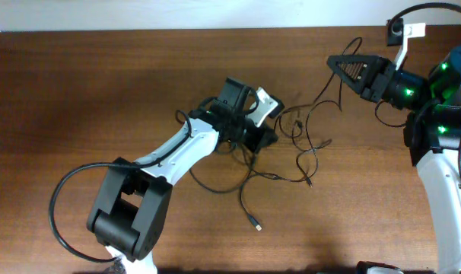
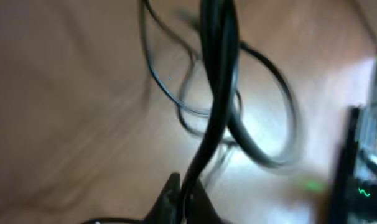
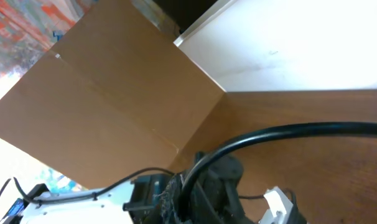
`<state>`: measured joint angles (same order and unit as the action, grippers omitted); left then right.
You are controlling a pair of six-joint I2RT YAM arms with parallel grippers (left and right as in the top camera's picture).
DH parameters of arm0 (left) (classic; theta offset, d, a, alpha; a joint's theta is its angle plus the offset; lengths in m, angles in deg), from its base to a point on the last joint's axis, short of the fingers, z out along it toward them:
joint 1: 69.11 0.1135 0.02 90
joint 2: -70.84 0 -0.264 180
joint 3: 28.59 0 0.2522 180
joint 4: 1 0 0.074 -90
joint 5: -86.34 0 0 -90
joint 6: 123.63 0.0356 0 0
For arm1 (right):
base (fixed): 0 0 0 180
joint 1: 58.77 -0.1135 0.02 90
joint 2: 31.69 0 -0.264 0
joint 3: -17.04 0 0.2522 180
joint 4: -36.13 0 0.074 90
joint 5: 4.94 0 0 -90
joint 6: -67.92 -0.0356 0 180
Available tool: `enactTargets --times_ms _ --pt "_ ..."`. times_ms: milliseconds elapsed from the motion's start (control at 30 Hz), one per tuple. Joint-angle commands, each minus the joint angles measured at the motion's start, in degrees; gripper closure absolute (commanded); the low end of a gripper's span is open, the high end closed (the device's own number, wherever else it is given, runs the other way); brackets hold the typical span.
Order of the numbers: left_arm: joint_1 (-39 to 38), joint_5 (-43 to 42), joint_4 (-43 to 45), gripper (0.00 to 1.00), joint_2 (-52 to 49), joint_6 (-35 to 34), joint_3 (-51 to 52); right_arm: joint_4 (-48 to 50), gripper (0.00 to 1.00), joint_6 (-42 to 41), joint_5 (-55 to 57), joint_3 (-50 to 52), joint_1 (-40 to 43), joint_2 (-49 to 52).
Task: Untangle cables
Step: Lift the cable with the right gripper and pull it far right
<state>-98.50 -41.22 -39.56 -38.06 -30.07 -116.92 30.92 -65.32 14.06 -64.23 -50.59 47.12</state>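
Observation:
The cables (image 1: 299,144) lie in loose black loops on the wooden table between the two arms, and one plug end (image 1: 257,223) trails toward the front. At the left edge of the tangle, my left gripper (image 1: 262,138) is down among the loops. In the left wrist view it (image 2: 184,198) is shut on one cable strand (image 2: 216,93), which runs up and away over further loops (image 2: 269,124). My right gripper (image 1: 332,61) points left at the tangle's upper right. In the right wrist view it (image 3: 191,190) is shut on a cable (image 3: 288,132) that arcs off to the right.
The right arm's own white camera mount sits at the back right by the wall. A cardboard panel (image 3: 114,93) stands beyond the table's left side. The left arm's own thick cable (image 1: 59,198) loops out at the front left.

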Motion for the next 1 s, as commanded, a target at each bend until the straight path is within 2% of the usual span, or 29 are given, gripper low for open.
enactTargets --times_ms 0,67,167,233,333,400,500,600,733,833,900,967 --pt "2.12 -6.67 -11.61 1.0 8.79 1.49 -1.66 0.2 0.96 1.07 -0.98 -0.28 0.15 -0.48" --pt "2.56 -7.23 -18.29 1.0 17.14 5.77 -1.66 0.17 0.96 1.07 -0.22 -0.28 0.15 -0.48" --pt "2.58 -6.88 -20.98 1.0 28.2 6.45 -1.66 0.13 0.96 1.07 0.96 -0.28 0.15 -0.48" --pt "2.56 -2.05 -21.79 1.0 36.11 6.43 -1.66 -0.11 0.96 0.76 3.43 -0.28 0.17 -0.48" --pt "2.56 8.2 -25.27 1.0 41.53 6.43 -1.66 -2.95 0.96 -2.86 9.33 -0.28 1.42 -0.48" --pt "2.56 13.29 -29.16 1.0 42.95 6.43 -1.66 -8.85 0.96 -5.49 16.44 -0.28 4.46 -0.48" --pt "2.56 13.46 -32.46 1.0 42.82 6.43 -1.62 -20.09 0.96 -5.42 28.04 -0.28 8.41 -0.31" --pt "2.56 17.09 -34.77 1.0 42.82 6.38 -1.6 -35.47 0.96 -5.01 41.55 -0.26 14.49 0.68" --pt "2.58 21.2 -34.88 1.0 42.82 5.99 -1.62 -44.04 0.96 -5.01 50.93 -0.26 20.13 1.62" --pt "2.56 28.83 -34.88 1.0 42.82 0.07 -1.62 -45.9 0.96 -4.98 53.72 -0.22 22.58 1.68" --pt "2.58 37.2 -35.69 1.0 42.82 -6.62 -1.6 -45.9 0.96 -5.01 55.74 -0.22 22.71 1.73" --pt "2.58 44.46 -37.97 1.0 42.82 -11.52 -1.6 -46.6 0.96 -5.05 62.93 -0.22 22.71 1.73"
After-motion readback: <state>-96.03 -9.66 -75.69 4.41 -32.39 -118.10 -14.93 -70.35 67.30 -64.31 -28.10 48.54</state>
